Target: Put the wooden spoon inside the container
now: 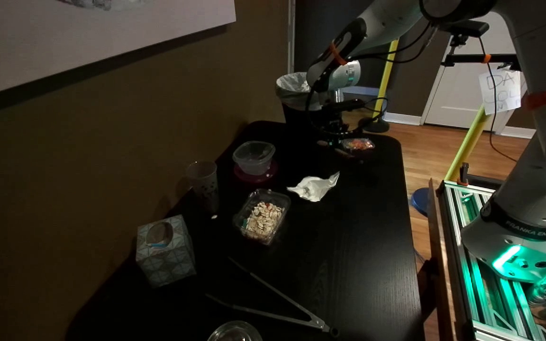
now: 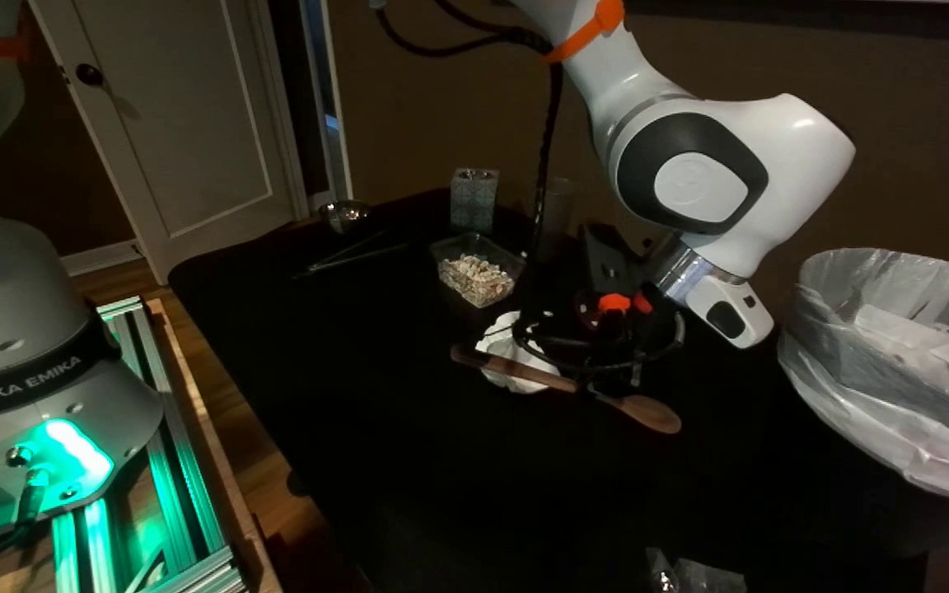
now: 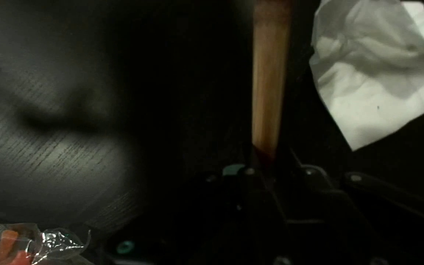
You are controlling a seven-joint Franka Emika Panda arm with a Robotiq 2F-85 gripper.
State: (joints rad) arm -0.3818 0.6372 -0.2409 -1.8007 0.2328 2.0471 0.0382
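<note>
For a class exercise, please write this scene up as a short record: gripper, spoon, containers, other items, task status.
Gripper: shut on the wooden spoon
Wooden spoon: held, outside both containers
Container A: clear plastic container holding pale flakes, exact food unclear
Container B: clear plastic tub on a dark red disc
Other items: metal tongs, tissue box, plastic cup, crumpled white paper, lined trash bin
Task status: not yet done; intended container unclear

- Your slim, tan-brown wooden spoon (image 3: 269, 79)
- Your grey, cube-shaped cardboard tissue box (image 1: 166, 260), triangle-patterned
- Your crumpled white paper tissue (image 1: 314, 189)
- Your black, wood-grained table (image 1: 363, 246)
</note>
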